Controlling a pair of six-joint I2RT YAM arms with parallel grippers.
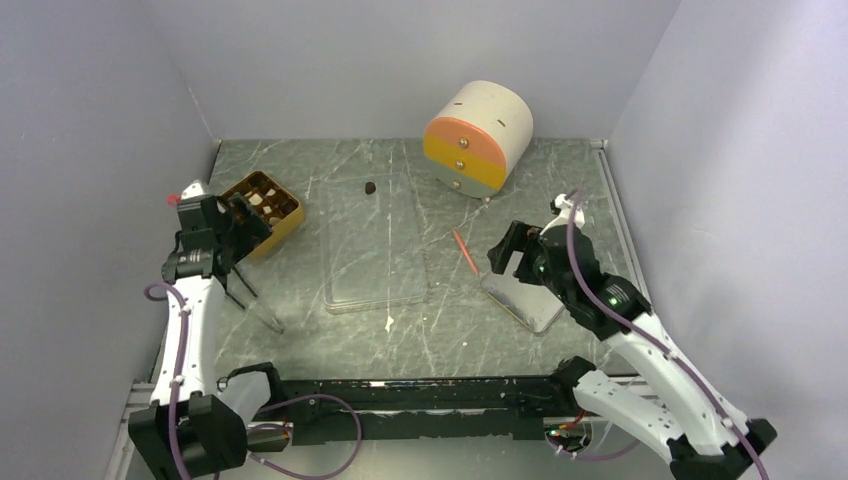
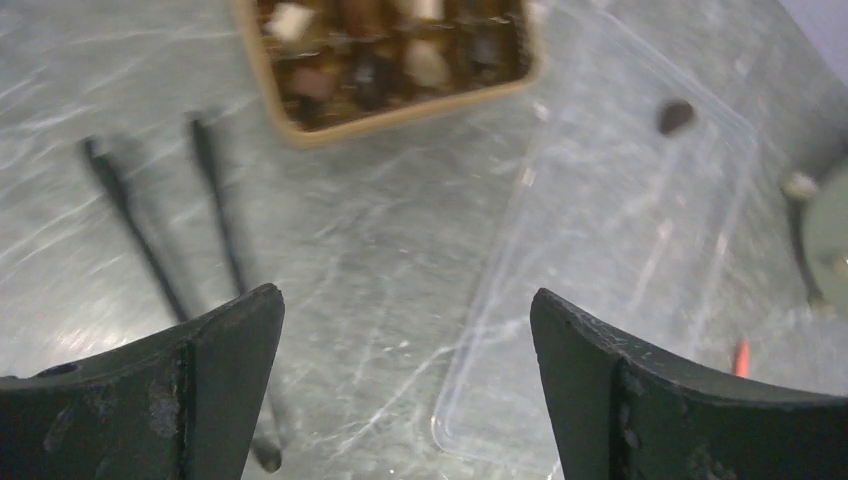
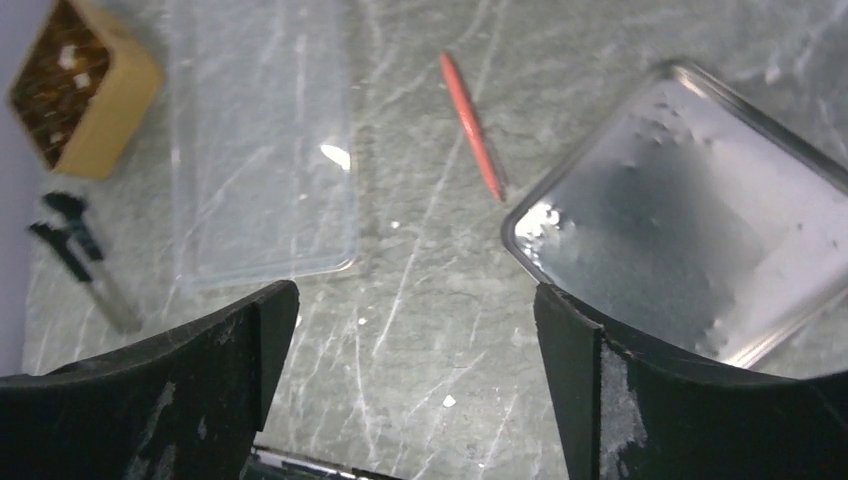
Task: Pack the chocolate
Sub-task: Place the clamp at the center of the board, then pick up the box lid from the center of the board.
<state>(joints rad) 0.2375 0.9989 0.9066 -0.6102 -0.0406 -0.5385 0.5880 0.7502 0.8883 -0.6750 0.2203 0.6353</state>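
Observation:
Several chocolate pieces [image 2: 360, 55], dark, brown and cream, sit in the golden-brown compartmented tray [image 1: 283, 231] at the far left. That tray [image 3: 105, 125] also shows in the right wrist view. One dark chocolate piece [image 1: 370, 187] lies alone at the far end of a clear plastic lid [image 1: 375, 260]; the left wrist view shows that piece [image 2: 676, 116] too. My left gripper [image 1: 240, 222] hovers just in front of the tray, open and empty [image 2: 405, 300]. Near the tin, my right gripper [image 1: 508, 256] stands open over bare table [image 3: 415, 295].
A silver tin [image 1: 525, 298] lies under the right arm, with an orange-red stick [image 1: 465, 252] beside it. A round drawer box [image 1: 478, 135] stands at the back. Black tweezers [image 1: 250, 298] lie near the left arm. A white crumb [image 1: 389, 322] sits before the lid. Grey walls enclose the table.

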